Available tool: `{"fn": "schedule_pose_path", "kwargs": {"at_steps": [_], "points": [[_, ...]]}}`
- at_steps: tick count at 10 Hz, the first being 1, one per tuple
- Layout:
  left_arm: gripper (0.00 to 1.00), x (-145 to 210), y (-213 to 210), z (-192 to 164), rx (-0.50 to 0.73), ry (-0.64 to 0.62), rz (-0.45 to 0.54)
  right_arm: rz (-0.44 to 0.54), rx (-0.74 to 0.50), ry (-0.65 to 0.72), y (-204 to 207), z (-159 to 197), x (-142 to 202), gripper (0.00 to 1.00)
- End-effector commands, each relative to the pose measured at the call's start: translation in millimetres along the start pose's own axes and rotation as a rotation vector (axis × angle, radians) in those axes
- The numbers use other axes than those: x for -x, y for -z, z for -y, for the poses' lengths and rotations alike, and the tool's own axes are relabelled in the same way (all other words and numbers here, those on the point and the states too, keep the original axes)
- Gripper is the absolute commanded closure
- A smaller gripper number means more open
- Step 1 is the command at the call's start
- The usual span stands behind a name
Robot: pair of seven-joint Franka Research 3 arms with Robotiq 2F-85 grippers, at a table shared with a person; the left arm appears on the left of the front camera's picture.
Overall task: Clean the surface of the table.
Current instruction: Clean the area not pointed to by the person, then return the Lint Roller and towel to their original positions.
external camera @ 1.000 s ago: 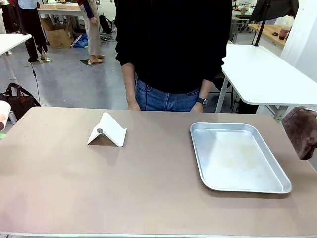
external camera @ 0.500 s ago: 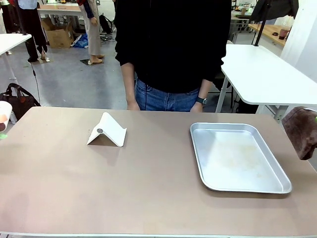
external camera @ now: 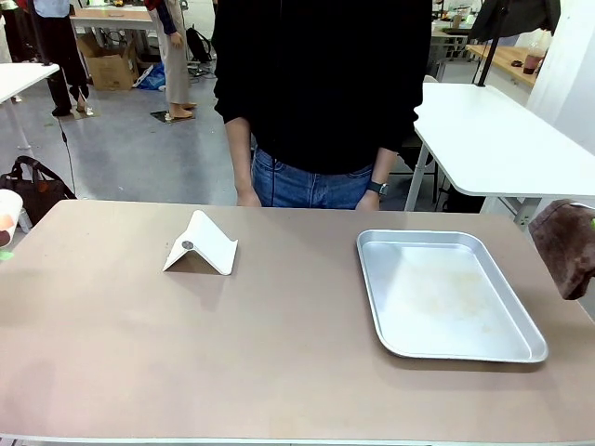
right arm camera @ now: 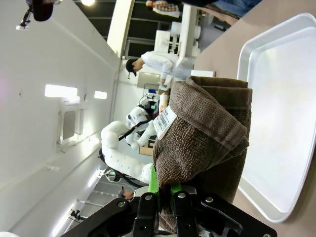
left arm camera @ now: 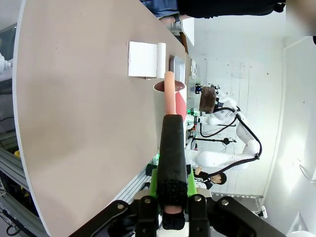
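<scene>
Your desk (external camera: 279,362) spans the front view, its beige-brown top running from the near edge to the person (external camera: 321,93) standing at the far side in a black top and jeans, arms down, a watch on one wrist. A white folded stand (external camera: 200,245) sits on the desk left of centre; a shiny metal tray (external camera: 446,293) lies to its right, well apart from it.

Your right hand (right arm camera: 162,197) is clamped on a folded brown towel (right arm camera: 202,148), which hangs at the desk's right edge in the front view. A white label (right arm camera: 165,121) is sewn to the towel; its print is too small to read.

Your left hand (left arm camera: 173,197) has its fingers closed on the black handle of a white cup (left arm camera: 170,101) with a reddish inside, held beside the desk's left edge. No brand or other writing can be read anywhere.
</scene>
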State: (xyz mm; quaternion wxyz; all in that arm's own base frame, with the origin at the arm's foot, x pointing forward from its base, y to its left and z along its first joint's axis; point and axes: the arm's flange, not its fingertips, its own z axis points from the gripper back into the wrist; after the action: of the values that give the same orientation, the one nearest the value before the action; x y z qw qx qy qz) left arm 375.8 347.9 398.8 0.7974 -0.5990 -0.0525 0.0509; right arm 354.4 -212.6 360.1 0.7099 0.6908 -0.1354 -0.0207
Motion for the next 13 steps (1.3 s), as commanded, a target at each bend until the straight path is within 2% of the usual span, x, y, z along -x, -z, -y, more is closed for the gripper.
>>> {"fn": "schedule_pose_path", "kwargs": {"at_steps": [1,9,10,12,13], "points": [[0.97,1,-3,3,-0.004,-0.009,-0.003,0.001,-0.017,-0.01,-2,-4,-1,0.9],[0.97,1,-3,3,-0.004,-0.009,-0.003,0.001,-0.017,-0.01,-2,-4,-1,0.9],[0.78,0,0,0,0.0,0.0,0.0,0.0,0.0,0.0,0,0,0,0.9],[0.78,-10,8,16,0.017,-0.02,0.018,0.024,0.076,-0.057,27,-23,-4,0.9],[0.78,-12,17,29,0.015,-0.01,0.02,0.0,0.114,-0.092,53,-36,-11,0.9]]}}
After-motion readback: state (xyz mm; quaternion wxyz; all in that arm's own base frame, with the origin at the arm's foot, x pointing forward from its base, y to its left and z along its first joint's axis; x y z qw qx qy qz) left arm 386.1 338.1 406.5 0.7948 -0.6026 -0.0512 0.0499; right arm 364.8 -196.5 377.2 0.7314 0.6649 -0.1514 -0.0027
